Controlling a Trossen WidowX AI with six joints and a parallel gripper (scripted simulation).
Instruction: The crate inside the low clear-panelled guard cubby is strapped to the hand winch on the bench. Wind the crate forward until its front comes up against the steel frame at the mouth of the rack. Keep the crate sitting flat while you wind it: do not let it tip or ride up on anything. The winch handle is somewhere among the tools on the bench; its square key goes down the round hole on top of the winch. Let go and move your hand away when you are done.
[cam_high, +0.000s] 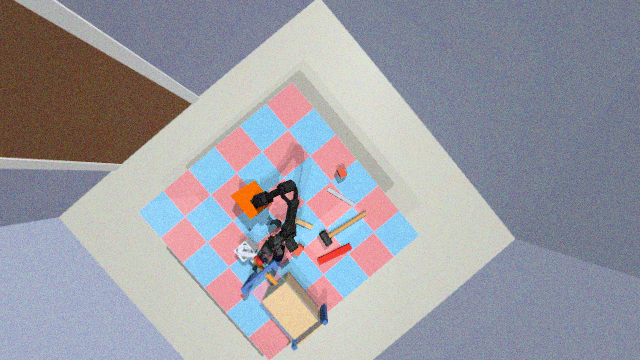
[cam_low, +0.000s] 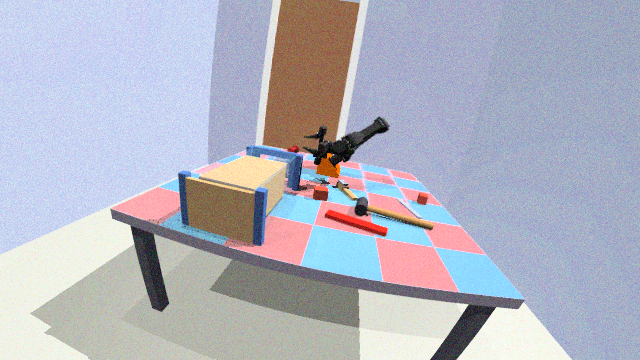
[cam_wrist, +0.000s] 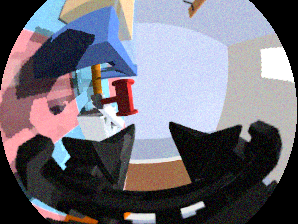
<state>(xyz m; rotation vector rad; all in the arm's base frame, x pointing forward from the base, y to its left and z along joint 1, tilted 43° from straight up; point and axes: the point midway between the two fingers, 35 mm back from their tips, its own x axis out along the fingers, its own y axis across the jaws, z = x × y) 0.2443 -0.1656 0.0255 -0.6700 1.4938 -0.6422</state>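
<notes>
The tan crate (cam_high: 291, 310) (cam_low: 240, 172) sits flat in the guard cubby, behind the blue steel frame (cam_high: 259, 279) (cam_low: 272, 151) (cam_wrist: 102, 35). An orange strap (cam_high: 271, 278) (cam_wrist: 97, 82) runs from the crate side through the frame to the pale winch (cam_high: 245, 251) (cam_wrist: 92, 125). The handle's red knob (cam_high: 257, 261) (cam_low: 293, 149) (cam_wrist: 125, 97) stands beside the winch top, its arm reaching a dark hub there; the key is hidden. My gripper (cam_low: 306, 142) (cam_wrist: 152, 125) is part open and empty, held above the bench near the winch, clear of the knob.
A red block (cam_high: 298, 249) (cam_low: 320, 193), hammer (cam_high: 304, 223) (cam_low: 346, 191), mallet (cam_high: 345, 226) (cam_low: 395, 216), red bar (cam_high: 334, 254) (cam_low: 356, 222), pale rod (cam_high: 341, 196) (cam_low: 410, 208) and second red block (cam_high: 341, 172) (cam_low: 422, 198) lie on the mallet side of the bench.
</notes>
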